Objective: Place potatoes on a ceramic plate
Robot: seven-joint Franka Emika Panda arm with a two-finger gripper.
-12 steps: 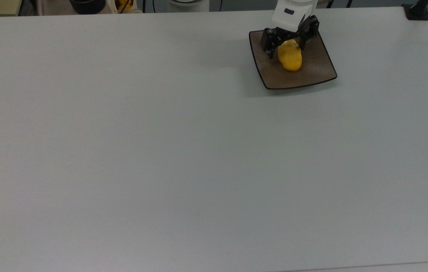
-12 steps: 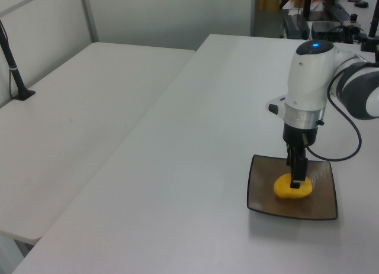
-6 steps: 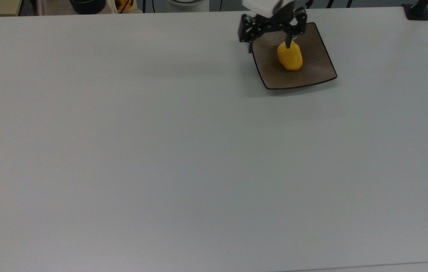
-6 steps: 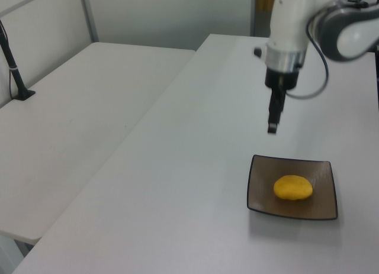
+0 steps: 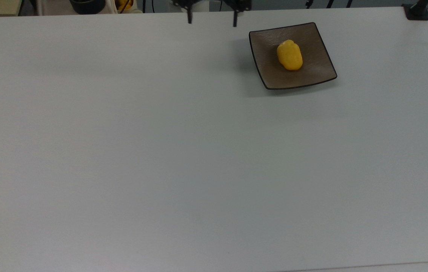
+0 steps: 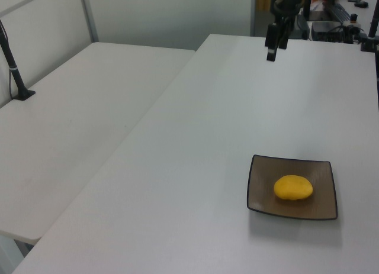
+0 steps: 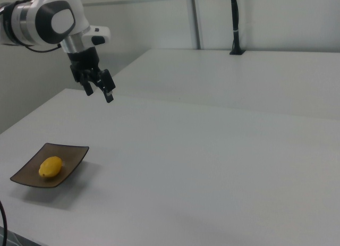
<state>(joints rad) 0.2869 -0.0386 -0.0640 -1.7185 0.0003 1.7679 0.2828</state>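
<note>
You have the wide white desk (image 5: 161, 151) under everything, and the plate is your landmark on it. A second white desk (image 6: 77, 120) stands beside it, on the far side from the plate in the left view, with a black post (image 6: 13, 61) clamped at its edge.

The arm (image 7: 48, 20) hangs in the air well above and apart from the plate; in the right view it is up and to the right view's right of the plate, white with a dark wrist.

The plate (image 5: 312, 73) (image 6: 260, 191) (image 7: 26, 174) sits flat on the desk near one edge, square, brown, with a thin dark rim and raised corners.

Your pincer (image 5: 212, 17) (image 6: 274, 43) (image 7: 99, 89) is well clear of the plate, at the top view's left of it, near the desk's far edge. Its two fingers stand wide apart and grip nothing.

The potato (image 5: 289, 55) (image 6: 292, 187) (image 7: 50, 167) lies on the plate, near its middle, a small yellow oval touching the brown surface and much smaller than the plate.
</note>
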